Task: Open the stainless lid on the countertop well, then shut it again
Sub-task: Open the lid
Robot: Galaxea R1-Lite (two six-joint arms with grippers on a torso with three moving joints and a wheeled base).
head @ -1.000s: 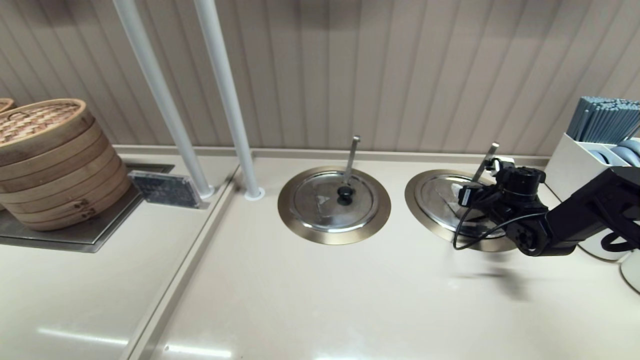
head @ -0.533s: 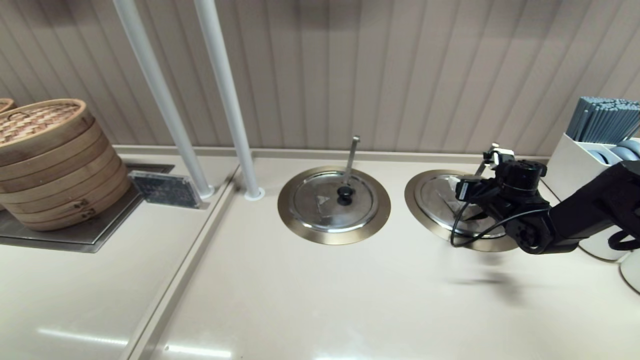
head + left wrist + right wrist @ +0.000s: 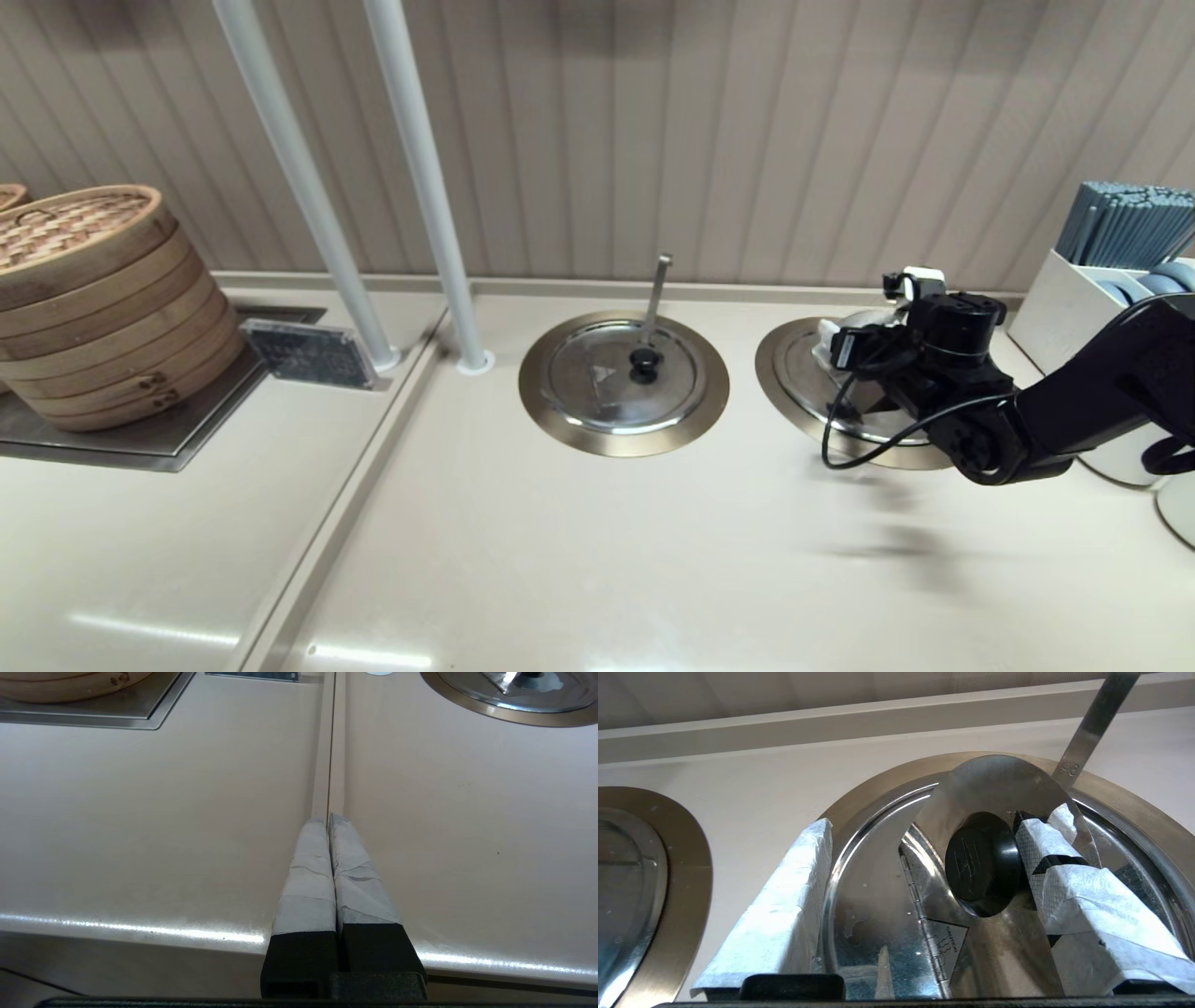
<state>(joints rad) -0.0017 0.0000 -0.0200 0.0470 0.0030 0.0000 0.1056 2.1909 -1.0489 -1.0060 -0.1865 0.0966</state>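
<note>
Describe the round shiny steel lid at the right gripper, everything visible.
The round shiny stainless lid sits in the brass-ringed well, hinged across its middle. The half carrying the black knob is tilted up; the other half lies flat. One taped finger of the open right gripper rests against the knob. The slanting ladle handle passes its edge.

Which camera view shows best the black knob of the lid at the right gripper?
The right wrist view: the black knob fills the centre, one taped finger beside it on the stainless lid. In the head view the right gripper hides it. The left wrist view misses it.
</note>
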